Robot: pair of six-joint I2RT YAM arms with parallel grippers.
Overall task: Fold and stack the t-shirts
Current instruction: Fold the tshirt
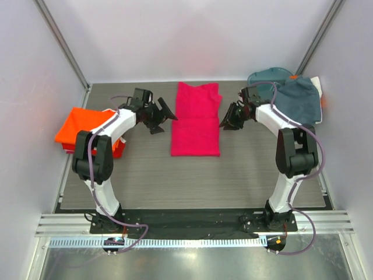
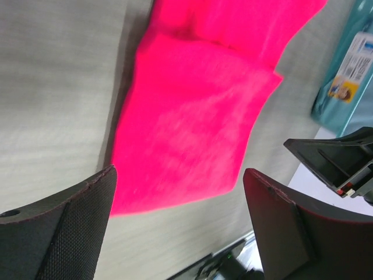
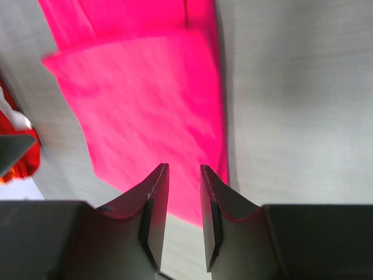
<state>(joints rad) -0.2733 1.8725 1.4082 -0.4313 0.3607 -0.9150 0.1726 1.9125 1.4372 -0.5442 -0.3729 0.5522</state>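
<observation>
A magenta-pink t-shirt [image 1: 196,119] lies flat mid-table, its near half doubled over as a second layer [image 2: 192,122] [image 3: 145,99]. My left gripper [image 1: 165,119] [image 2: 179,170] hovers at the shirt's left edge, open wide and empty. At the shirt's right edge, my right gripper [image 1: 225,121] [image 3: 183,166] has its fingers a narrow gap apart with nothing between them, near the middle of that edge. A folded orange t-shirt [image 1: 87,123] rests at the far left. Grey-blue t-shirts [image 1: 300,99] are heaped at the back right.
The orange shirt sits on a red box [image 1: 116,149]. A teal plastic basket [image 1: 265,76] [image 2: 344,76] stands under and behind the grey-blue heap. Pale walls close in the table on three sides, and an aluminium rail [image 1: 192,223] runs along the near edge.
</observation>
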